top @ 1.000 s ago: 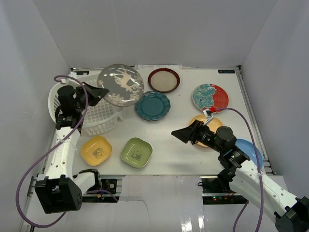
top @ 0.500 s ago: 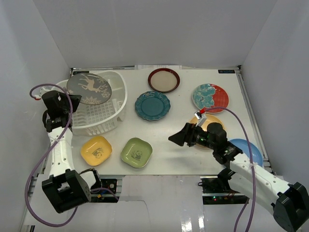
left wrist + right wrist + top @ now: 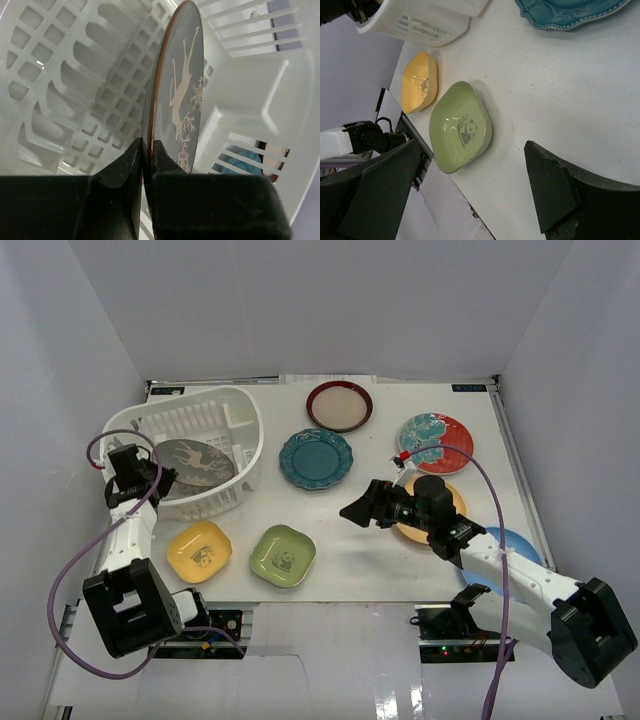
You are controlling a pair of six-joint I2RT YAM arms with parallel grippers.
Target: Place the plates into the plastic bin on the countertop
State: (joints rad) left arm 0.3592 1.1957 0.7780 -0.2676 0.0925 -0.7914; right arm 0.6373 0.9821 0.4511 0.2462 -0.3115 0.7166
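Grey plate [image 3: 182,90] is down inside the bin [image 3: 235,415], at the upper left of the top view. My left gripper [image 3: 147,150] is just opening to release its rim. My right gripper [image 3: 358,512] hangs wide open mid-frame over the countertop [image 3: 360,560], holding nothing, up and right of the green plate [image 3: 283,555].

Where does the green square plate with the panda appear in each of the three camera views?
Top external: the green plate lies low in the picture, right of the yellow plate.
Left wrist: not in it; only the grey deer plate inside the white bin shows.
Right wrist: the green plate is centre-left, below the yellow plate.
Shared landmark: the white bin, visible in all three views.
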